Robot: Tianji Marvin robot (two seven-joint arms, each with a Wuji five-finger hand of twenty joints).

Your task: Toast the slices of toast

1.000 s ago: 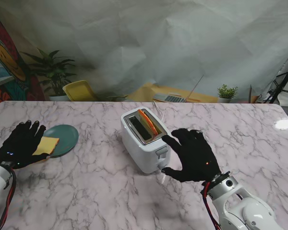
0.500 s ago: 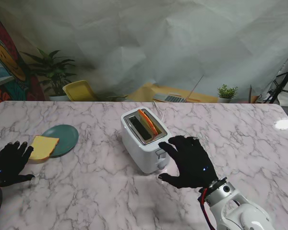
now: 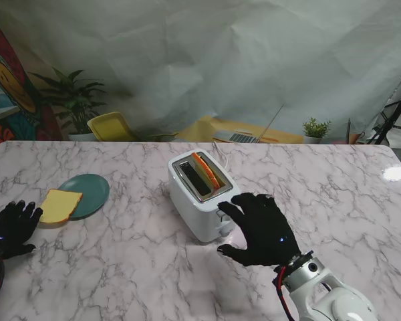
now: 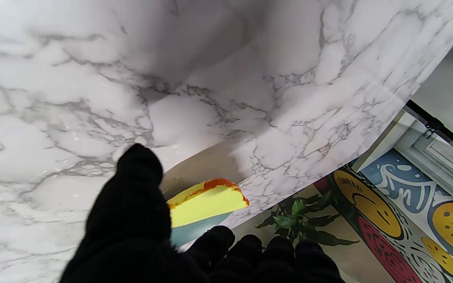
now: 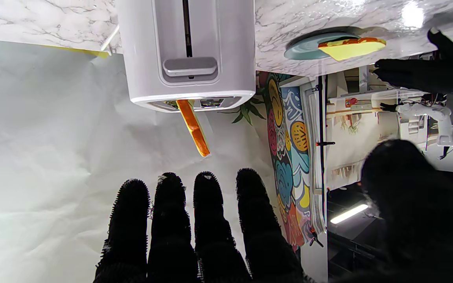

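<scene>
Marble table (image 3: pixel 140 267): white with grey veins, carrying everything in the scene
Writing: no brand, label or lettering is reading clearly on the toaster or anywhere else; the lever face in the right wrist view is showing plain
Toaster (image 3: pixel 199 194): white, standing mid-table; its long axis is running from nearer me on the right to farther from me on the left, slots facing up, lever end (image 5: pixel 189 66) facing the right hand
Slice in toaster (image 3: pixel 206 170): orange-crusted, standing on edge in the right-hand slot and sticking out above the top; its length is following the slot
Slice on plate (image 3: pixel 60 204): yellow, lying flat, resting half on the teal plate (image 3: pixel 92 192) and overhanging its near left rim toward the left hand
Left hand (image 3: pixel 12 227): black-gloved, lying at the table's left edge just beside the plate slice without touching it; fingers loosely apart, holding nothing; since a second ago it is sitting nearer me, off the slice it was covering
Right hand (image 3: pixel 259 227): black-gloved, fingers spread and gripping nothing, fingertips (image 3: pixel 222 208) reaching the toaster's lever end; whether they are touching it I cannot tell; it is sitting slightly nearer me than a second ago
</scene>
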